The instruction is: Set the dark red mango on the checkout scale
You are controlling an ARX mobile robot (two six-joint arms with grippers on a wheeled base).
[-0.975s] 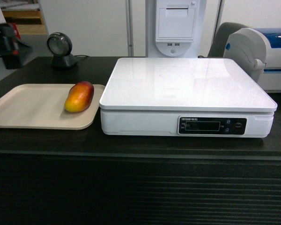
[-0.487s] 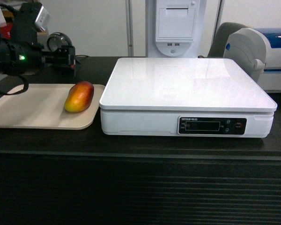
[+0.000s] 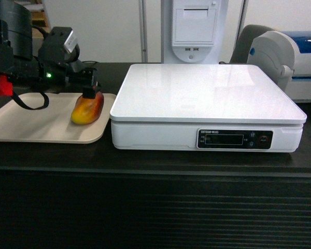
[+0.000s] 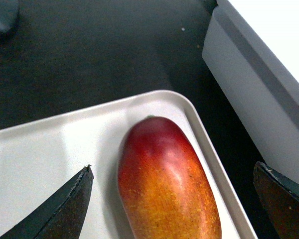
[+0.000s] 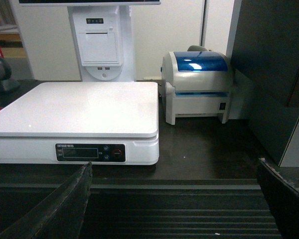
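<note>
Head view, far left: my left gripper (image 3: 89,88) hangs over the rear end of the dark red mango (image 3: 88,109), which lies on the beige tray (image 3: 26,122) near the tray's right edge. I read the jaws as spread wide; in the left wrist view the two dark fingertips (image 4: 65,209) sit at the lower corners with the fruit between them, neither touching its skin.

The relation I steer by: the mango's long axis runs roughly along my wrist camera's line of sight, red end away from me and orange end toward me, so the jaws straddle its short width. That suits a closing pinch across the narrow dimension, in my judgement, once I descend.

Just right of the tray stands the scale (image 3: 207,93), its white platform bare, resting on the dark checkout (image 3: 155,207). The mango lies close beside the scale's left wall (image 4: 249,94).

Far right: my right gripper (image 5: 174,204) waits in front of the counter, jaws spread and empty, well apart from the fruit. The left arm is plainly the nearer.
</note>
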